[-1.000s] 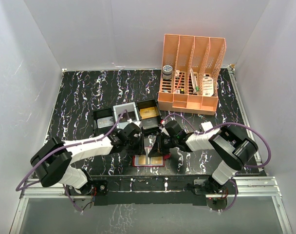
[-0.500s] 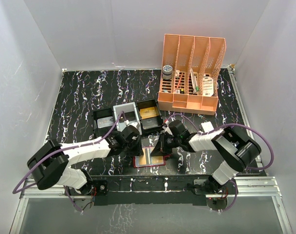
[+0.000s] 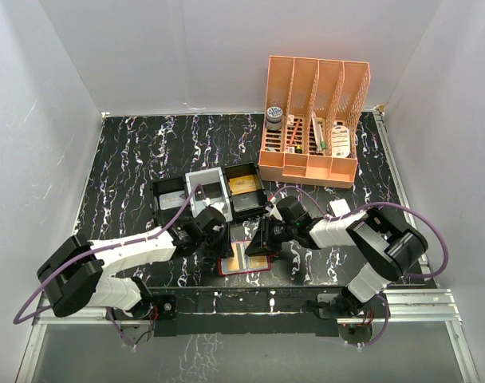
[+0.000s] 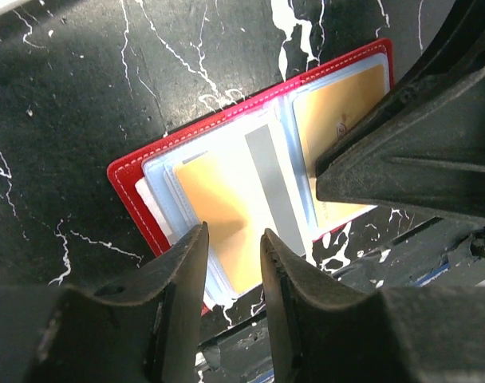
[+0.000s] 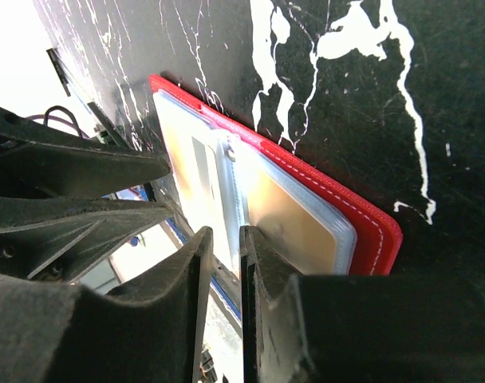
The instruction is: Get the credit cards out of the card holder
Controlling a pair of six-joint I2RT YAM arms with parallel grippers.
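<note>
White walls (image 3: 187,56) enclose a black marbled table (image 3: 131,159): a black tray (image 3: 159,195) near centre holds a tan card (image 3: 244,185), the left gripper (image 4: 230,247) hangs narrowly parted over the open holder (image 4: 127,179) and its sleeved cards (image 4: 218,211) at 6 o'clock, the right gripper (image 5: 222,255) is nearly closed, grip unclear, and an orange rack (image 3: 310,167) stands at 1 o'clock.

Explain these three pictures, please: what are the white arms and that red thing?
Two robot arms are bolted to a black marbled table. One picture looks down from above; the others come from a camera on each wrist. The left tool and right tool hover over an open red card holder with tan cards in clear sleeves. The left tool's fingers stand slightly apart, holding nothing; the right tool's grip I cannot tell. Behind stand a black tray and an orange rack.
</note>
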